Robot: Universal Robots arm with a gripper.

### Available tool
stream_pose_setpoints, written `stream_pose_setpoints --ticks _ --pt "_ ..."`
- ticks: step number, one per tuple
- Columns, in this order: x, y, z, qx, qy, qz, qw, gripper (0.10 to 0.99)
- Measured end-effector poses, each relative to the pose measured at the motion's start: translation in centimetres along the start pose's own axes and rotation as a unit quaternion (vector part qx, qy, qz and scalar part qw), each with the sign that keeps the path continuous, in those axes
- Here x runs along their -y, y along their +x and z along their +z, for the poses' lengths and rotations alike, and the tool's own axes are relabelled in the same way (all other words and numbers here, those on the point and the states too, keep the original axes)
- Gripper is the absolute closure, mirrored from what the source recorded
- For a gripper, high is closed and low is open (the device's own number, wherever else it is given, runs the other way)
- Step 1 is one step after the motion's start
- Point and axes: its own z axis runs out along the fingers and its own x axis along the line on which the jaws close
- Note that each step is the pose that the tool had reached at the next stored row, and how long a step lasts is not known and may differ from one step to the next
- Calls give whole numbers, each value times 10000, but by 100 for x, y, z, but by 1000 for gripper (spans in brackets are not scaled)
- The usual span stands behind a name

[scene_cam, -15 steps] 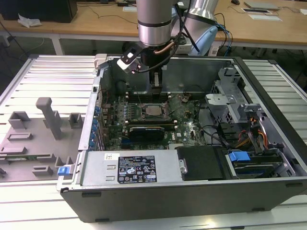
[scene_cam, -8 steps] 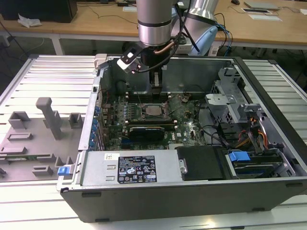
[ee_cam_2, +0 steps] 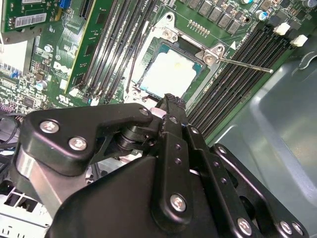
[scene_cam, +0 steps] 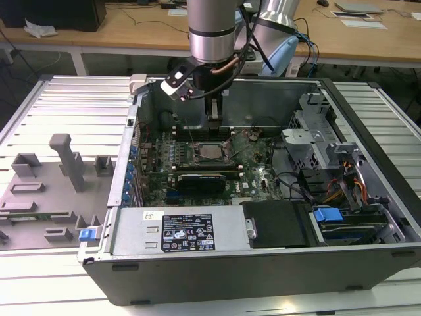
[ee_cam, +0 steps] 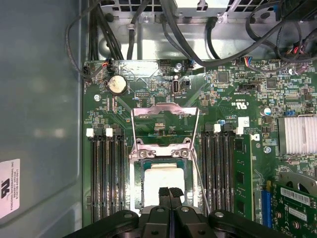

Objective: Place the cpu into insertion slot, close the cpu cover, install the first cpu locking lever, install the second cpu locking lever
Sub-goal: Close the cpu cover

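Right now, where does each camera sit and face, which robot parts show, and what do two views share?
Exterior view: off the arm, looking down into the case; arm and gripper show.
First wrist view: on the arm, facing the board; gripper near the cpu.
Second wrist view: on the arm, facing the cpu past the gripper.
Wrist views share cpu, gripper.
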Motion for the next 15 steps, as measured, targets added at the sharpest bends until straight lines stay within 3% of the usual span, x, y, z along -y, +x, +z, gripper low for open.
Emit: stream_pose_setpoints --ticks 7,15 --pt "-7 -1 -38 1 3 -1 10000 980" --pt "-144 2 -26 1 3 0 10000 980"
